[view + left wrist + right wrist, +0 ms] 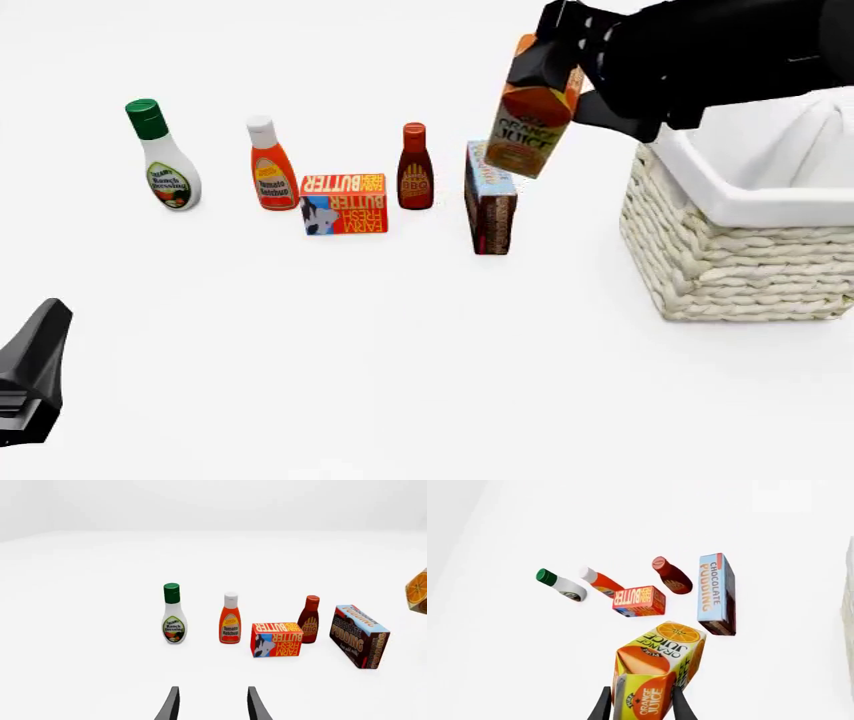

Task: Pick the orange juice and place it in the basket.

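Observation:
The orange juice carton point(534, 115) hangs in the air, tilted, held at its top by my right gripper point(550, 62), which is shut on it. It is left of the cream wicker basket point(727, 245) and above the chocolate pudding box. In the right wrist view the carton point(657, 672) sits between the fingers point(602, 706). A corner of the carton point(418, 591) shows at the edge of the left wrist view. My left gripper point(212, 705) is open and empty, low at the near left of the table point(30, 375).
A row of groceries stands on the table: ranch dressing bottle point(163, 160), ketchup bottle point(271, 168), butter box point(344, 203), BBQ sauce bottle point(415, 170) and chocolate pudding box point(489, 200). The basket has a white cloth liner point(787, 150).

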Controlling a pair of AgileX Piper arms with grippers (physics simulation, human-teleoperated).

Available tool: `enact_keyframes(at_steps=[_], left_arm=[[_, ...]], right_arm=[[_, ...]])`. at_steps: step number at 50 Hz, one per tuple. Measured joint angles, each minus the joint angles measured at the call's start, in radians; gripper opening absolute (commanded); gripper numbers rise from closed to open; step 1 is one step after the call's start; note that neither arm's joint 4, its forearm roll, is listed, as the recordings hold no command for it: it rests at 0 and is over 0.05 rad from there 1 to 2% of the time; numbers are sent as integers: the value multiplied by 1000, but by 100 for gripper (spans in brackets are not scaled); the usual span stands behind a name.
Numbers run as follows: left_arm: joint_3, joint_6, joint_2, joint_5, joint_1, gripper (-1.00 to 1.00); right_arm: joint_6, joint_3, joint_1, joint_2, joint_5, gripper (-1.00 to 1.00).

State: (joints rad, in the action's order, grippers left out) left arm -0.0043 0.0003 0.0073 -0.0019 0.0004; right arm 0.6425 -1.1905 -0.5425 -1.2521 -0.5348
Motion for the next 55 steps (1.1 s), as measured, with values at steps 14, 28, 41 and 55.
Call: enact_keyframes(at_steps=[14, 28, 41, 55], left_arm=[[0, 0, 0, 0, 0, 100], [0, 0, 0, 0, 0, 100], [0, 0, 0, 0, 0, 100], [0, 0, 0, 0, 0, 100]], right_arm=[[-13, -134, 59, 24, -137, -100], [-6, -276, 122, 47, -291, -100], [-27, -466, 193, 23, -442, -100], [-50, -593, 276, -14, -553, -100]])
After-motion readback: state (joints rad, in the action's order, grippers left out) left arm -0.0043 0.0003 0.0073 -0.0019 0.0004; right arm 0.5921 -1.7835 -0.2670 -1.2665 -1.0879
